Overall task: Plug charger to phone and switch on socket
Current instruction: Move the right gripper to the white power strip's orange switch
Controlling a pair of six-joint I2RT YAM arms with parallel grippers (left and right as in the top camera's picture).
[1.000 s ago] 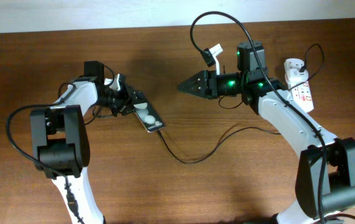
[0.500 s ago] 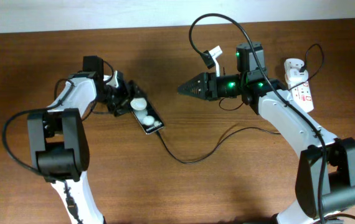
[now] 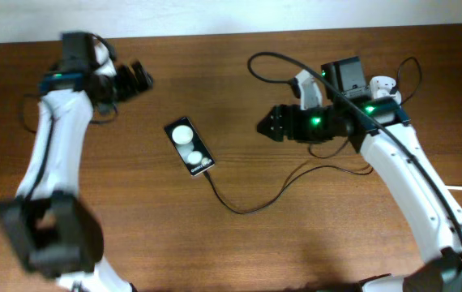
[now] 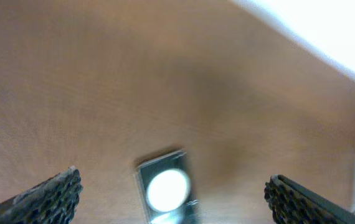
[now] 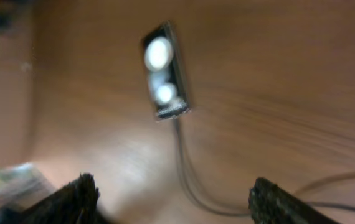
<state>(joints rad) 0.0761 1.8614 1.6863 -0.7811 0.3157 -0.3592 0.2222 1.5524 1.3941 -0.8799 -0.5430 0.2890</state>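
Note:
The black phone [image 3: 189, 147] lies flat on the wooden table, bright light reflections on its screen. The thin black charger cable [image 3: 239, 208] meets the phone's near-right end and winds right under my right arm. My left gripper [image 3: 138, 77] is open and empty, up and to the left of the phone; its wrist view shows the phone [image 4: 165, 190] far below between wide fingers [image 4: 50, 199]. My right gripper [image 3: 267, 126] is open and empty, right of the phone; its view shows the phone [image 5: 165, 71] and the charger [image 5: 184, 168]. The white socket [image 3: 381, 83] is mostly hidden behind my right arm.
The brown wooden table [image 3: 215, 243] ends at a pale wall strip [image 3: 215, 16] along the far edge. Black arm cables [image 3: 275, 61] loop above the right arm. Both wrist views are blurred by motion.
My left gripper has opened, let go of the phone and drawn back up and to the left. My right arm has pulled back to the right. The phone stays put with the cable at its end.

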